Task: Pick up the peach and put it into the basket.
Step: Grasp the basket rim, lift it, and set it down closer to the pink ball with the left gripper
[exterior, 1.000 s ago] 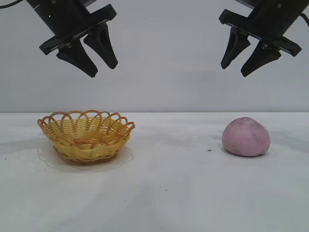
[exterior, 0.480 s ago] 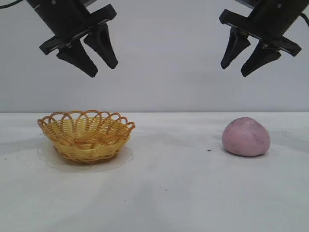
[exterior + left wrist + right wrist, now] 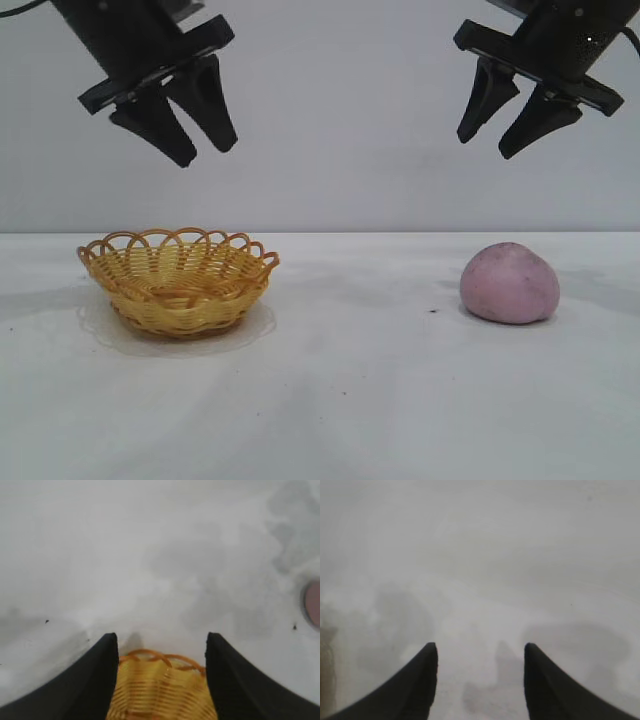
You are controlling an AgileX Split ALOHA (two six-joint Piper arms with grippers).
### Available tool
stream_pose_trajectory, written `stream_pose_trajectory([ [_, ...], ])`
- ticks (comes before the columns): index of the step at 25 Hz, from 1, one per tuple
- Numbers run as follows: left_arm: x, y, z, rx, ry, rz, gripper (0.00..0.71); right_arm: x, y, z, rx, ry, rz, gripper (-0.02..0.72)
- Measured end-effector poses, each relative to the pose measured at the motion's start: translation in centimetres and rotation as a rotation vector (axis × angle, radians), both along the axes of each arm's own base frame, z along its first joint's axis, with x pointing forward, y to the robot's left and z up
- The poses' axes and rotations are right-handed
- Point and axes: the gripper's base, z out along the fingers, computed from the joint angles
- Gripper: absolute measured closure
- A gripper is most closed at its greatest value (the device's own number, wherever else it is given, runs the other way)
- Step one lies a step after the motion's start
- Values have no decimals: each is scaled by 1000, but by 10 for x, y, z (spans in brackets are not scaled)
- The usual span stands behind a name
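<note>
Peach [image 3: 509,283] sits untouched on the table [image 3: 350,400] in the exterior view, well apart from the basket [image 3: 178,280], with your right gripper [image 3: 508,125] high above it and your left gripper [image 3: 195,135] high over the basket, both spread and empty. Your left wrist view shows the basket's rim between parted fingers [image 3: 85,685]; your right wrist view shows bare table, so I judge the reach not yet begun: lower the left gripper toward the basket.

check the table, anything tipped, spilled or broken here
Nothing stands out. The basket sits upright and empty on the white table; the peach rests whole on its flat base, well apart from it. The left gripper and right gripper hang open above, holding nothing.
</note>
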Motion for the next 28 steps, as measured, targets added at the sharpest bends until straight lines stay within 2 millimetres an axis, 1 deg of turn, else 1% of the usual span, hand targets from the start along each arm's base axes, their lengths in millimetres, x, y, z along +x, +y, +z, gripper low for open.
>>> stream_pose_trajectory([
  [2, 2, 2, 9, 74, -13, -66, 331, 0, 0, 0, -1, -1, 2, 332],
  [5, 5, 6, 23, 163, -25, -118, 331, 0, 0, 0, -1, 1, 6, 332],
  [8, 9, 10, 25, 235, 16, -147, 331, -1, 0, 0, -1, 3, 10, 332],
  [11, 15, 12, 15, 304, 111, -183, 331, -1, 1, 0, 1, 10, 15, 332],
  [15, 25, 9, 1, 325, 214, -204, 331, -2, 1, 0, 2, 12, 17, 332],
  [22, 45, 6, -25, 356, 265, -221, 331, -2, 1, -1, 2, 14, 19, 332],
  [28, 49, 5, -44, 381, 297, -233, 331, -2, 1, -1, 2, 14, 19, 332],
])
